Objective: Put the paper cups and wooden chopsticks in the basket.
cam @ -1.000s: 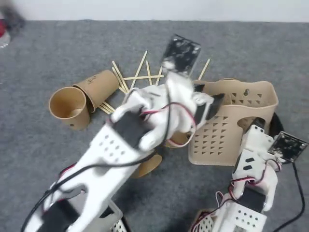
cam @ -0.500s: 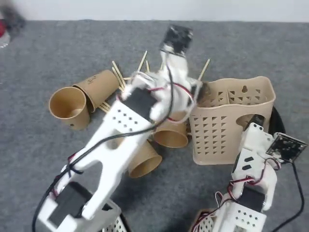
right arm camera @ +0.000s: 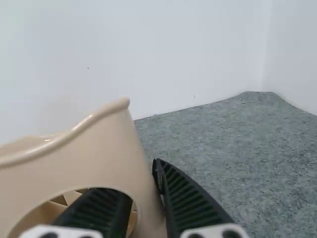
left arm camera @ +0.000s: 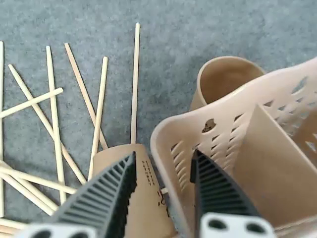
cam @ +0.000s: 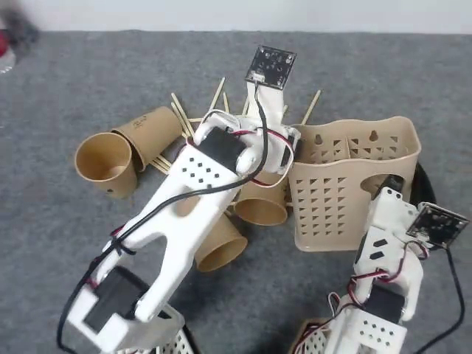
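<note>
Paper cups (cam: 107, 164) and wooden chopsticks (cam: 312, 105) are strewn on the carpet (cam: 66, 251) beside the basket (cam: 346, 203), whose wall is clamped by the right hand (right arm camera: 141, 191). Left hand (left arm camera: 163, 156) is spread over the basket's left end wall; its rim should be pinched squarely.

Lighting the scene softly and evenly from overhead. Throwing faint, soft-edged shadows onto the grey carpet (cam: 66, 243) beneath the left arm (cam: 184, 192) and under the fallen paper cups (cam: 103, 162). Leaving the cups' open mouths in mild shade. Shading the basket (cam: 332, 206) interior slightly darker. Glowing brightest on the white wall (right arm camera: 99, 49) in the right wrist view.
</note>
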